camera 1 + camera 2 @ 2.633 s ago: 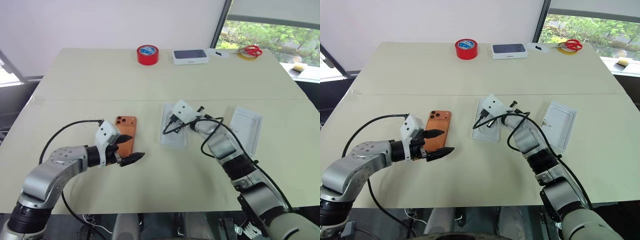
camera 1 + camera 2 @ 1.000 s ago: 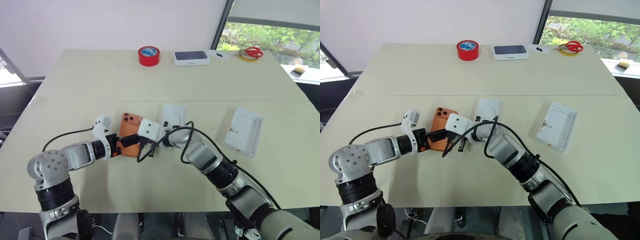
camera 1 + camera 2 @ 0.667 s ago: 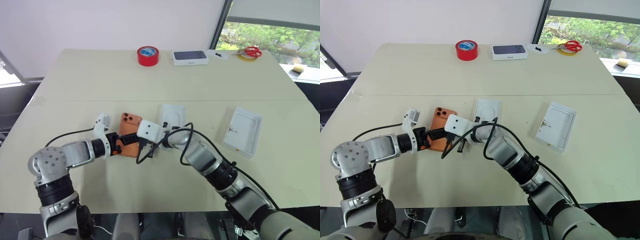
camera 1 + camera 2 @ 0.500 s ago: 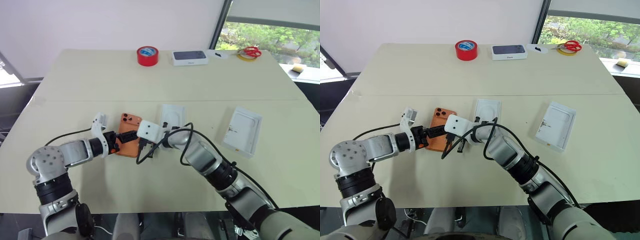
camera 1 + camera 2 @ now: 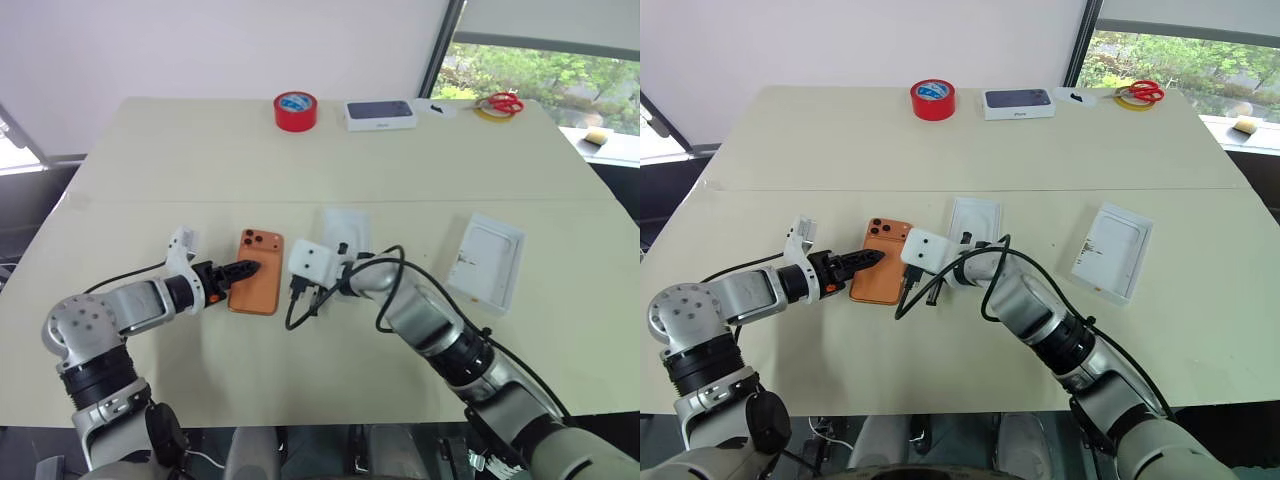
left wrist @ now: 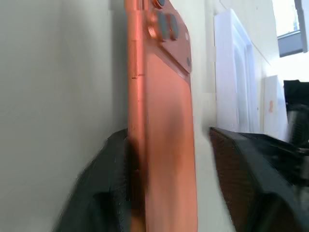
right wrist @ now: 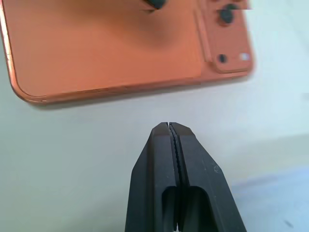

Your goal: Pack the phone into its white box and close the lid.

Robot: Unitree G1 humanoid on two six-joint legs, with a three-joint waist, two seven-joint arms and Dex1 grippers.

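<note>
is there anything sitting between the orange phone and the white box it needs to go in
Yes. The right gripper, shut, hangs over the strip of table between the phone and the white box, with its wrist and cable alongside. No loose object lies there. The left gripper has its fingers either side of the phone.

Surface: you had a cream table | on it: flat orange phone, shallow white box, white rimmed lid, red tape roll
</note>
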